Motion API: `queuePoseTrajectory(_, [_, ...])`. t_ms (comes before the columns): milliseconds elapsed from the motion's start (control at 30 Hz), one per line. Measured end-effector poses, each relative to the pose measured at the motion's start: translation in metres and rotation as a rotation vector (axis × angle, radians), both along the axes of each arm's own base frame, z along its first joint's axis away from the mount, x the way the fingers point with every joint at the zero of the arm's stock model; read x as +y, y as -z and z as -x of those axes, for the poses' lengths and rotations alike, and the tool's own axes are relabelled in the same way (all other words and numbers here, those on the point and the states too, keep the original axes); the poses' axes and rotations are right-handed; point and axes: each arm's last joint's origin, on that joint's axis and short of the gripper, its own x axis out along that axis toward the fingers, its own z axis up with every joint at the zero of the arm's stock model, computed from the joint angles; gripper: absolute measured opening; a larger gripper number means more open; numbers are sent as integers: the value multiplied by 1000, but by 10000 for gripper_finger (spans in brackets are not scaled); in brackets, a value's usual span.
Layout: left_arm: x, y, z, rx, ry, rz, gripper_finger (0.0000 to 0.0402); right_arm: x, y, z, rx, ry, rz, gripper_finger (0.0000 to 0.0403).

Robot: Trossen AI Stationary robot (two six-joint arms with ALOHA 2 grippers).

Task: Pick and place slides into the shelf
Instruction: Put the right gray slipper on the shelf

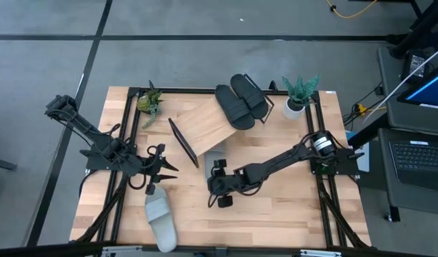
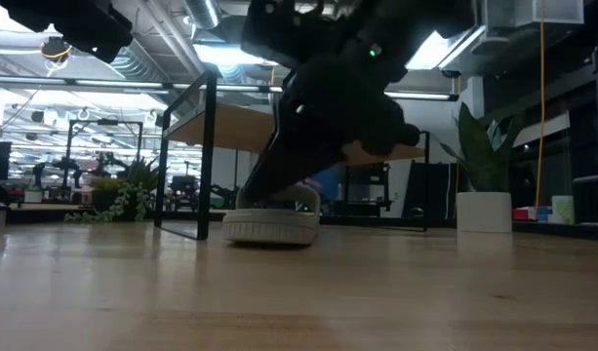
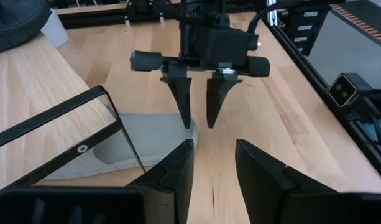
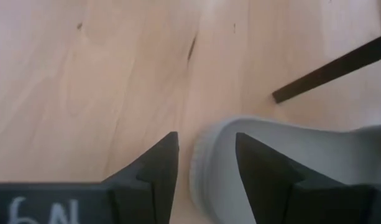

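Note:
A light grey slide [image 1: 212, 157] lies flat on the table, partly under the tilted wooden shelf [image 1: 204, 123]. My right gripper [image 1: 218, 183] hangs over its free end, open, fingers pointing down. In the right wrist view the slide's end rim [image 4: 202, 158] sits between the fingers. A second grey slide [image 1: 161, 220] rests sole-down near the table's near-left corner. Two black slides [image 1: 241, 100] lie on the shelf's far right part. My left gripper [image 1: 170, 170] hovers open left of the shelf, touching nothing. My right gripper [image 3: 199, 123] straddles the grey slide's end rim [image 3: 189, 132] from above, pointing down. One finger is outside the rim and one is over the footbed. Whether a finger touches the rim, I cannot tell. The slide lies flat on the table.
The shelf's black wire frame [image 3: 84, 118] stands over the grey slide's far part. Potted plants stand at the far corners [image 1: 148, 101] [image 1: 299, 96]. Bare wood lies near the right arm [image 1: 290, 207]. A laptop [image 1: 419, 153] sits beyond the table's right edge.

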Motion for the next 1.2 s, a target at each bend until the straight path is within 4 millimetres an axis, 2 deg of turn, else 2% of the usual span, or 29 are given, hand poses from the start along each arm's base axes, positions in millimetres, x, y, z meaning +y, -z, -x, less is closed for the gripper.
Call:
queuePoseTrajectory(767, [0,0,0,1,1,-1,110,-1,8,0,10,50,21,162])
queuePoseTrajectory(1067, [0,0,0,1,0,-1,110,-2,19,3,59,58,18,162])
queuePoseTrajectory(1200, [0,0,0,1,1,-1,110,-3,16,1,35,64,9,162])
